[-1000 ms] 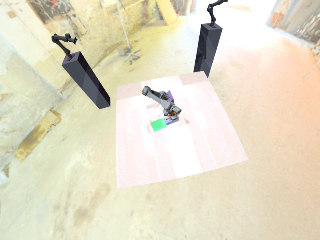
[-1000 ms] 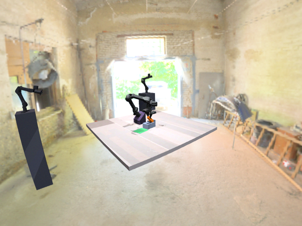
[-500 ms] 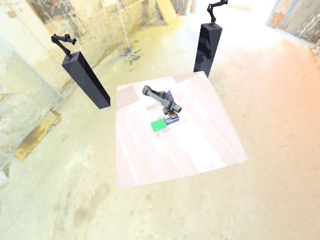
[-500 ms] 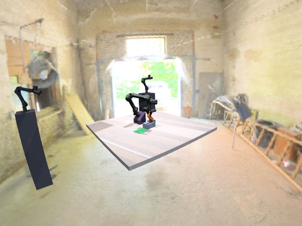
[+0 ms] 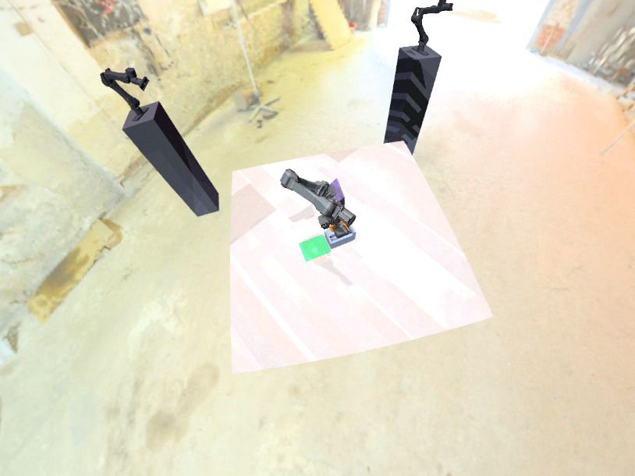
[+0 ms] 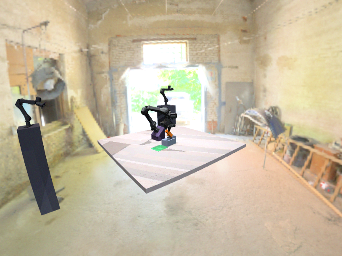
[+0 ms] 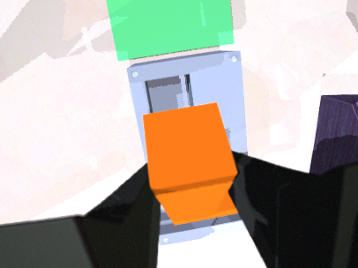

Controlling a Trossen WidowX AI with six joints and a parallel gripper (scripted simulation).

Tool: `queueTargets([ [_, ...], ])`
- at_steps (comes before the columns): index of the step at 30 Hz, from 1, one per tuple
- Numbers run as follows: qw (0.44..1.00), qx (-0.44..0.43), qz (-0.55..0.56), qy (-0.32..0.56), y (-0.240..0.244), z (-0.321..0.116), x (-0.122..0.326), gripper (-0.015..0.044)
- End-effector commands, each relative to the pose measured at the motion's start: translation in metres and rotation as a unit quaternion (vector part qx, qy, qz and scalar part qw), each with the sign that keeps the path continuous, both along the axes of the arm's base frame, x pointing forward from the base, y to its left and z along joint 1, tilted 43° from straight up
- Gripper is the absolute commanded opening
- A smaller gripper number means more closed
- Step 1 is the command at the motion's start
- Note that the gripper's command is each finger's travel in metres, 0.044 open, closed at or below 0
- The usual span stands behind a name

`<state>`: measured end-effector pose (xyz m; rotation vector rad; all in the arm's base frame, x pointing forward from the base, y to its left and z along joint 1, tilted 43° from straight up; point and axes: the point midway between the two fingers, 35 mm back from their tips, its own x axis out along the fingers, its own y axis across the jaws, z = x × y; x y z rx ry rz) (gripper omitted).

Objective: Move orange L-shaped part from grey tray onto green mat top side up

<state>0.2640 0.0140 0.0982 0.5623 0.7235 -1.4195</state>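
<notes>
The orange L-shaped part [image 6: 168,133] [image 7: 187,144] is pinched between the fingertips of my gripper [image 7: 188,165], which is shut on it. It is steeply tilted, with one end up, over the grey tray [image 5: 344,241] [image 6: 169,142] [image 7: 220,86]. In the wrist view the far part of the pocket is bare, and the part covers the middle of the tray. Whether its lower end clears the tray is hidden. The green mat [image 5: 313,247] [image 6: 158,148] [image 7: 167,20] lies flat beside the tray, with nothing on it.
A purple block [image 5: 337,190] [image 6: 157,134] [image 7: 332,126] stands near the arm's base, to the right of the tray in the wrist view. Two other arms stand on tall dark pillars [image 5: 172,163] [image 5: 408,94] beyond the table.
</notes>
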Motion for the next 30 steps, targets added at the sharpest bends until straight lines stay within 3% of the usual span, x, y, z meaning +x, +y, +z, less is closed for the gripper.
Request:
queueTargets([
  [1,1.000,-0.002,0.000,-0.001,-0.017,0.015,0.000,0.0000],
  [30,1.000,-0.005,0.000,-0.002,-0.107,0.099,0.002,0.0000],
])
